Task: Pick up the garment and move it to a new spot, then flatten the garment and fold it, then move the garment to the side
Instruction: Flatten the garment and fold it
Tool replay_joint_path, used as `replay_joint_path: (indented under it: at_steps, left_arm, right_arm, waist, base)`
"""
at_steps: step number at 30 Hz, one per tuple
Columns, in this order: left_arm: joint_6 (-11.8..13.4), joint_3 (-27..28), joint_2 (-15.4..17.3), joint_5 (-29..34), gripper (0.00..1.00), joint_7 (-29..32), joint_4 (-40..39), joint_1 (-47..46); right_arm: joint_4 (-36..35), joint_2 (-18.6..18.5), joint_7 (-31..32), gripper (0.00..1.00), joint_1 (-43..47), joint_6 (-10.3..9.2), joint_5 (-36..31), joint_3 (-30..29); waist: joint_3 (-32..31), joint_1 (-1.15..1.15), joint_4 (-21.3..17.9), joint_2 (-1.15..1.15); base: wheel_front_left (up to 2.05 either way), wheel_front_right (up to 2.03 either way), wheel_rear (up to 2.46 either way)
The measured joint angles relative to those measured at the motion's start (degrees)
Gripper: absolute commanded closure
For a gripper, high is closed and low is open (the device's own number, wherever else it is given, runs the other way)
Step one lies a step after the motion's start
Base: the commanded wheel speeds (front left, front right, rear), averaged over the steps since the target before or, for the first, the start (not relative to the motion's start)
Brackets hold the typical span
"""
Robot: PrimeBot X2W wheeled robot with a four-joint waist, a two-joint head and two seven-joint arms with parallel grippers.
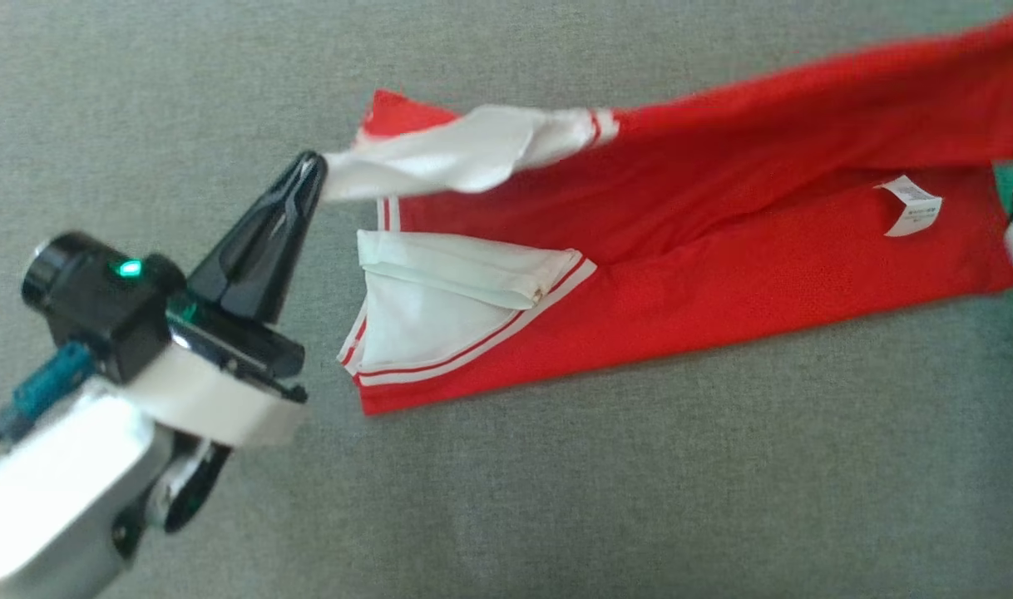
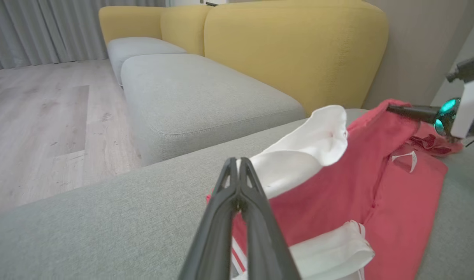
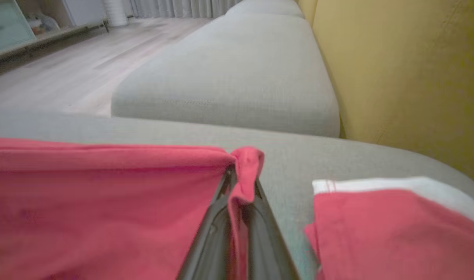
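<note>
Red garment (image 1: 681, 274) lies across the middle of the grey cushion (image 1: 556, 499), its far long edge lifted. Left gripper (image 1: 311, 170), jaws pressed together, pinches the white sleeve (image 1: 448, 154) at the garment's left end. Right gripper (image 3: 241, 179) pinches red cloth at the right end.

Red cloth garment with white striped trim (image 1: 723, 249): far end cut off by the head view's right edge; raised upper fold blurred there.
White sewn-in care label (image 1: 910, 205): print too small to read.
Right gripper (image 3: 243, 177): fingertips partly wrapped in pinched red cloth.
Pale left forearm (image 1: 49, 499): cut by lower-left corner.
</note>
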Motion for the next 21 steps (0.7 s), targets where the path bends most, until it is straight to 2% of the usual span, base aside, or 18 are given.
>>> replay_joint_path:
  at_steps: [3,6,7,8,9,10,14,15,16,17,19,21]
  left_arm:
    - [1.55,-0.2,0.02,0.0,1.0,-0.91,-1.62,1.73]
    - [2.64,-0.62,0.01,-0.07,1.0,-1.34,-3.11,3.71]
    - [2.88,-0.9,0.0,-0.08,1.0,-1.36,-3.36,4.48]
    - [3.13,-1.26,-0.03,-0.08,1.0,-1.4,-3.57,5.25]
    - [3.23,-1.7,-0.16,-0.18,1.0,-1.41,-3.69,6.03]
    - [3.38,-2.12,-0.38,-0.44,1.0,-1.48,-3.7,6.81]
    - [3.72,-3.21,-2.1,-1.65,1.0,-2.4,-2.6,9.72]
    - [3.72,-3.63,-2.74,-1.74,0.88,-2.48,-1.89,10.23]
    - [3.72,-4.09,-3.31,-1.75,0.6,-2.64,-1.15,10.71]
    - [3.72,-4.31,-3.98,-1.77,0.02,-2.88,-0.35,11.2]
    - [3.86,-4.47,-5.47,-1.86,0.0,-3.35,1.27,12.17]
    - [5.01,-3.97,-7.4,-2.38,0.0,-4.0,3.41,13.37]
  right_arm:
    - [-0.36,1.69,0.01,1.0,4.71,0.0,-3.41,-3.11]
    - [-1.12,2.75,0.01,0.8,7.66,0.0,-6.27,-6.31]
    - [-1.15,3.13,0.01,0.69,8.37,0.0,-7.05,-7.58]
    - [-1.18,3.61,0.01,0.33,9.06,0.0,-7.53,-8.84]
    - [-1.21,4.09,0.01,0.07,9.82,0.0,-7.99,-9.92]
    - [-1.22,4.6,0.01,0.0,10.63,0.0,-8.49,-10.9]
    - [-1.31,6.21,0.01,0.0,14.75,0.0,-10.4,-15.35]
    - [-1.53,6.42,0.01,0.0,15.99,0.0,-10.77,-16.3]
    - [-1.8,6.75,0.01,0.0,17.18,0.0,-11.05,-17.26]
    - [-2.07,7.15,0.01,0.0,18.42,0.0,-11.27,-18.38]
    - [-2.72,8.15,0.01,0.0,20.96,0.0,-11.37,-20.47]
    - [-3.88,9.25,0.01,0.0,23.7,0.0,-12.02,-22.92]
  waist:
    - [-0.81,0.0,0.53,0.0]
    - [-1.48,0.0,0.87,0.0]
    - [-1.67,0.0,0.93,0.0]
    - [-1.84,0.0,0.95,0.0]
    - [-1.99,0.0,0.96,0.0]
    - [-2.14,0.0,0.95,0.0]
    - [-2.84,0.0,0.99,0.0]
    - [-3.09,0.01,1.02,0.0]
    - [-3.38,0.01,1.03,0.0]
    - [-3.7,0.0,1.05,0.0]
    - [-4.44,0.0,1.12,0.0]
    - [-5.36,0.01,1.16,0.0]
  base:
    - [0.0,0.0,0.0]
    - [0.0,0.0,0.0]
    - [0.0,0.0,0.0]
    - [0.0,0.0,0.0]
    - [0.0,0.0,0.0]
    - [0.0,0.0,0.0]
    - [0.0,0.0,0.0]
    - [0.0,0.0,0.0]
    - [0.0,0.0,0.0]
    - [0.0,0.0,0.0]
    - [0.0,0.0,0.0]
    - [0.0,0.0,0.0]
